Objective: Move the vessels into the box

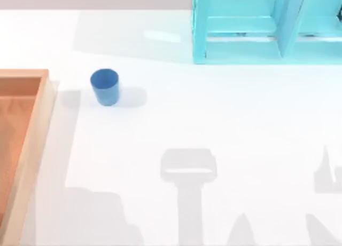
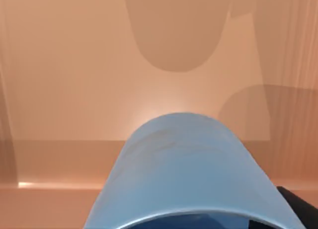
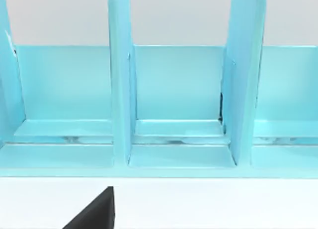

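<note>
One blue cup (image 1: pixel 105 86) stands upright on the white table, a short way right of the box (image 1: pixel 32 150), the orange-brown tray at the table's left edge. In the left wrist view a second blue cup (image 2: pixel 184 169) hangs close to the camera above the box's orange floor (image 2: pixel 74 80), casting a rounded shadow on it. My left gripper (image 2: pixel 194 223) is shut on this cup, with one dark finger (image 2: pixel 298 209) showing beside it. A dark part of my right gripper (image 3: pixel 94 211) shows above the white table, facing the cyan frame.
A cyan shelf-like frame (image 1: pixel 256 27) stands at the back right of the table, its compartments (image 3: pixel 174 90) open toward the right wrist camera. Grey arm shadows lie along the table's front edge.
</note>
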Action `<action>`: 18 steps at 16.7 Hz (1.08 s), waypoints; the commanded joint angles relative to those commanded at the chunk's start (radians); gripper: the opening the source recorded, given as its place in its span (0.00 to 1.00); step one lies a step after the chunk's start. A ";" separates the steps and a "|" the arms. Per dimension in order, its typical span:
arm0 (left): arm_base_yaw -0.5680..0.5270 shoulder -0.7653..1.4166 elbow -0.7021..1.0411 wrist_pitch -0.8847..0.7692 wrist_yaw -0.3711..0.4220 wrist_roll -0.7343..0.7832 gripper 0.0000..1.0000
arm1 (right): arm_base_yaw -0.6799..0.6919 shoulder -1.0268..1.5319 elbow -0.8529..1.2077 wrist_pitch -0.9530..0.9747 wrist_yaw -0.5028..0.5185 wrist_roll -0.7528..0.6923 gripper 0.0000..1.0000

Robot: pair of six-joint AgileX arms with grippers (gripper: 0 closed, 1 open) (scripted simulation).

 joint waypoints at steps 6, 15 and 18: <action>0.000 0.000 0.000 0.000 0.000 0.000 0.38 | 0.000 0.000 0.000 0.000 0.000 0.000 1.00; 0.000 0.000 0.000 0.000 0.000 0.000 1.00 | 0.000 0.000 0.000 0.000 0.000 0.000 1.00; 0.000 0.000 0.000 0.000 0.000 0.000 1.00 | 0.000 0.000 0.000 0.000 0.000 0.000 1.00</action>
